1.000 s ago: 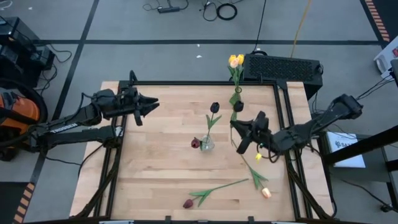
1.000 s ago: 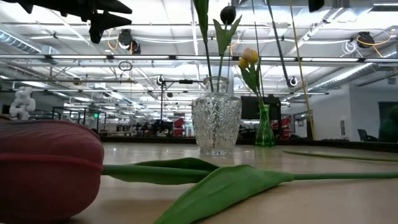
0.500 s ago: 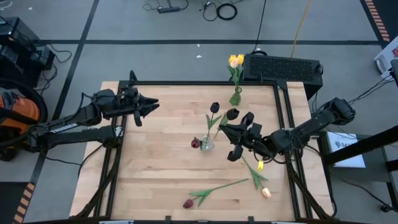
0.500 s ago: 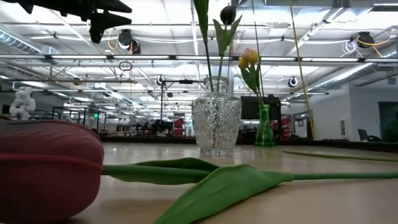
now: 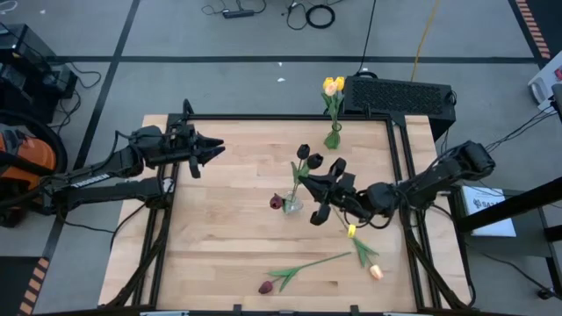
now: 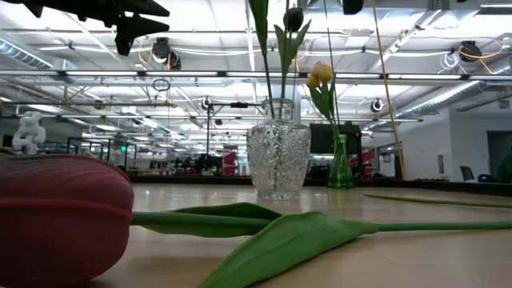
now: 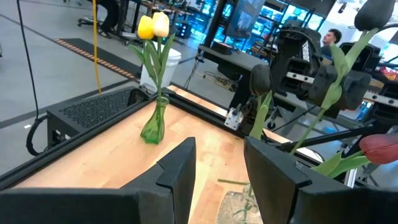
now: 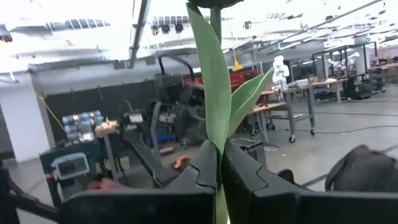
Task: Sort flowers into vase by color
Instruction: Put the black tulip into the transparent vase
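Roughly halfway, I'd say. Two yellow tulips (image 5: 333, 85) sit in the slim green glass vase (image 5: 332, 139) at the far edge, and the clear cut-glass vase (image 5: 292, 204) mid-table has a couple of dark ones. The right gripper (image 5: 320, 188) is clamped on a dark maroon-black tulip (image 5: 314, 161) just right of that vase. The left gripper (image 5: 211, 147) hangs open over the far-left. A maroon tulip (image 5: 266, 287) and a peach tulip (image 5: 376, 272) lie near the front.

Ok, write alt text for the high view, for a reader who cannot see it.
Seen from above, the right gripper holds a dark tulip upright beside the clear glass vase at the wooden table's centre. The left gripper waits, open, at the table's left edge, and a green vase of yellow tulips stands at the far edge.
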### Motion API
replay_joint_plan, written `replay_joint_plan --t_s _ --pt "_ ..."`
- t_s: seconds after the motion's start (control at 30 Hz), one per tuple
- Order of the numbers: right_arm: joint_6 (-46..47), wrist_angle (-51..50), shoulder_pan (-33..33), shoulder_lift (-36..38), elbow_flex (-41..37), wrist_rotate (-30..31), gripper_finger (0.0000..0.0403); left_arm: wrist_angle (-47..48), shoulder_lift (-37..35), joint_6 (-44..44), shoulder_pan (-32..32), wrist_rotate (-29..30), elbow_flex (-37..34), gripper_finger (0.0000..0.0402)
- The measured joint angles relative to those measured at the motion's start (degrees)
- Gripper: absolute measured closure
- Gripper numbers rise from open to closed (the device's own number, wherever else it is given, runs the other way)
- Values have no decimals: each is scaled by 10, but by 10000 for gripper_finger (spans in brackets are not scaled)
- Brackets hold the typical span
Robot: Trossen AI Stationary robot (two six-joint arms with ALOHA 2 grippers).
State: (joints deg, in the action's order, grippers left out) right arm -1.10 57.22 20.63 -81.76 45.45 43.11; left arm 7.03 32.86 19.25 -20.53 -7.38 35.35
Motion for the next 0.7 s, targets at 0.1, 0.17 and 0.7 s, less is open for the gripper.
replay_joint_plan --t_s 0.1,0.17,0.7 --pt "1 -6 -4 -14 0 0 401 0 0 0 0 0 0 258" --pt "5 -6 -4 -23 0 0 401 0 0 0 0 0 0 258" --pt "44 -157 -4 -52 0 6 401 18 0 0 0 0 0 258"
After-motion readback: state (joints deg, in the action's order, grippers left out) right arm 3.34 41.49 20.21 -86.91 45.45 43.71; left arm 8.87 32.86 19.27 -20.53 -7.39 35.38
